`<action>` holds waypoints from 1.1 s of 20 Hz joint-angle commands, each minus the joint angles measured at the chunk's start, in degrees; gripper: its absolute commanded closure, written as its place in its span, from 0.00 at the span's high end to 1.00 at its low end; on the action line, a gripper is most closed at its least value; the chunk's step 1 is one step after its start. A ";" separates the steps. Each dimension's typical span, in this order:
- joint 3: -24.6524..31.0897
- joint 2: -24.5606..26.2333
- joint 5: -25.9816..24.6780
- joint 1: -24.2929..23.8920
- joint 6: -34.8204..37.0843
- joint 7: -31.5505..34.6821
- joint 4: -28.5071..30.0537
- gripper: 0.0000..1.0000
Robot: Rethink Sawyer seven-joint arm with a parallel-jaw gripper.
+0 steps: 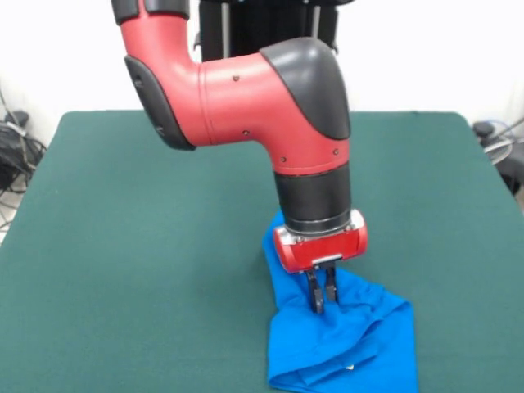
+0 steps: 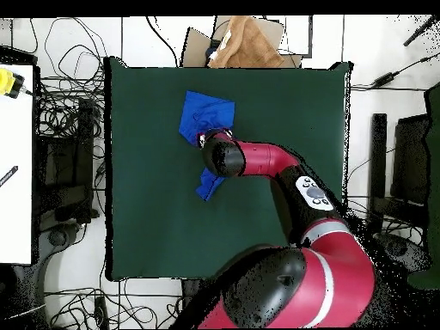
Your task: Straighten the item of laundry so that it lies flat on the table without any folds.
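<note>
The item of laundry point(image 1: 360, 344), a bright blue T-shirt, lies crumpled and folded on the dark green table point(image 1: 123, 246), right of centre and close to the near edge in the front view. A small bit of white print shows near its lower edge. My gripper point(image 1: 322, 301) points down at a slight tilt onto the shirt's middle, its fingers drawn close together and pinching a ridge of the cloth. In the overhead view the shirt point(image 2: 206, 116) shows on both sides of the arm's wrist point(image 2: 219, 156), which hides the gripper.
The red arm point(image 1: 246, 98) reaches over the table's middle. A cardboard box point(image 2: 245, 43) lies beyond the table's far edge in the overhead view. Cables point(image 2: 69, 112) and a white bench point(image 2: 13, 172) lie to the left of the table.
</note>
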 commanded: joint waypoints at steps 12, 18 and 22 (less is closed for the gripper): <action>14.59 8.32 -6.87 -22.43 25.40 -29.05 -7.90 0.00; 15.12 13.17 -8.68 -27.20 24.38 -35.19 -8.74 0.00; 14.87 15.89 -9.25 -29.10 22.63 -38.13 -8.96 0.00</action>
